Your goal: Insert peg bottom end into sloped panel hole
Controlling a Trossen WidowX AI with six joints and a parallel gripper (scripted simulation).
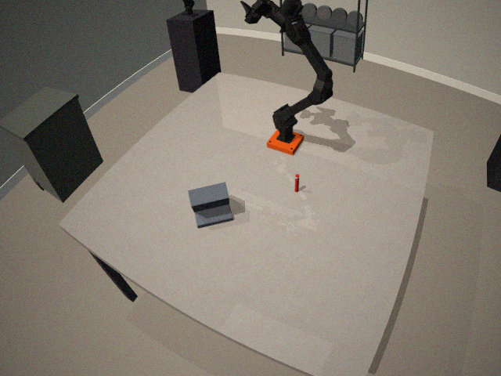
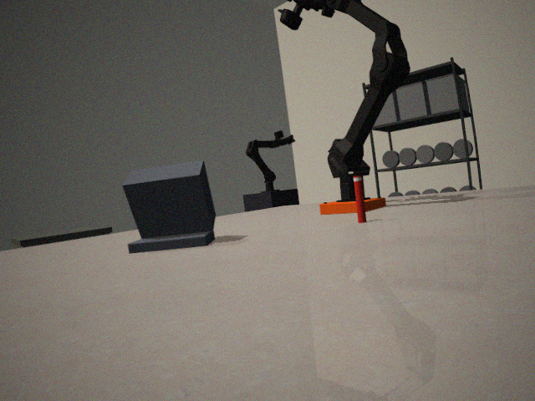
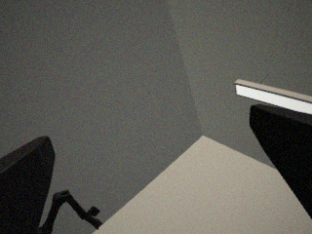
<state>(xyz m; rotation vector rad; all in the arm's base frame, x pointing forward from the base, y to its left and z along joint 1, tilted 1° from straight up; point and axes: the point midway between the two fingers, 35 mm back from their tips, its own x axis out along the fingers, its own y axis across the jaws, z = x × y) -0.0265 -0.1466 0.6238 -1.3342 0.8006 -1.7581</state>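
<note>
A red round peg (image 1: pixel 296 182) with a pale band near its top stands upright on the table, in front of the arm's orange base (image 1: pixel 285 142); it also shows in the exterior view (image 2: pixel 359 198). The grey sloped panel (image 1: pixel 210 203) sits on the table to the peg's left, also in the exterior view (image 2: pixel 170 204); its hole is not visible from these angles. My gripper (image 1: pixel 247 9) is open and empty, raised high above the table and far from both peg and panel. In the wrist view the two dark fingers frame the walls and ceiling; neither peg nor panel shows clearly.
A dark cabinet (image 1: pixel 50 139) stands left of the table, a tall dark pedestal (image 1: pixel 194 48) at the back left. A shelf rack (image 1: pixel 331 32) with round items stands behind the arm. A second small arm (image 2: pixel 265 159) is in the background.
</note>
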